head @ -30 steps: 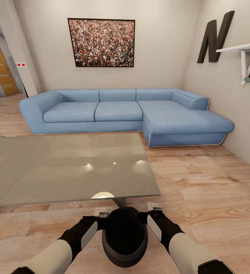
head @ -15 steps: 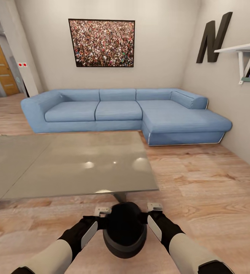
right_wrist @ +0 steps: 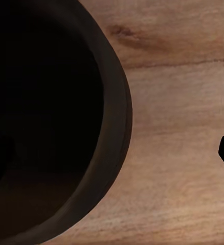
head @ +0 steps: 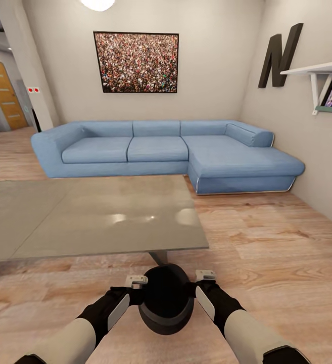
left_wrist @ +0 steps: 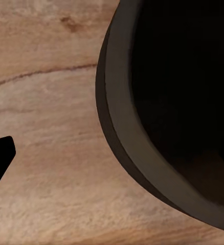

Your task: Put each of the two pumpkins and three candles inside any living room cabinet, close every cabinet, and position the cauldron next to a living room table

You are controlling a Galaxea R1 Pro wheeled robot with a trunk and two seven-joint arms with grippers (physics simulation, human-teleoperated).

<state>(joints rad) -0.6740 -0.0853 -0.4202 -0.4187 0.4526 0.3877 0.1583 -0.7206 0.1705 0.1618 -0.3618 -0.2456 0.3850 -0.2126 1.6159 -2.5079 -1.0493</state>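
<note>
Cauldron carried between both arms!
Left tool and right tool flank it near the tabletop; grip can't be told.

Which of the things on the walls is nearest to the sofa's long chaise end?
The black letter N on the right wall, above the sofa chaise. The crowd picture hangs on the back wall; the white shelf sits nearer the camera.
</note>
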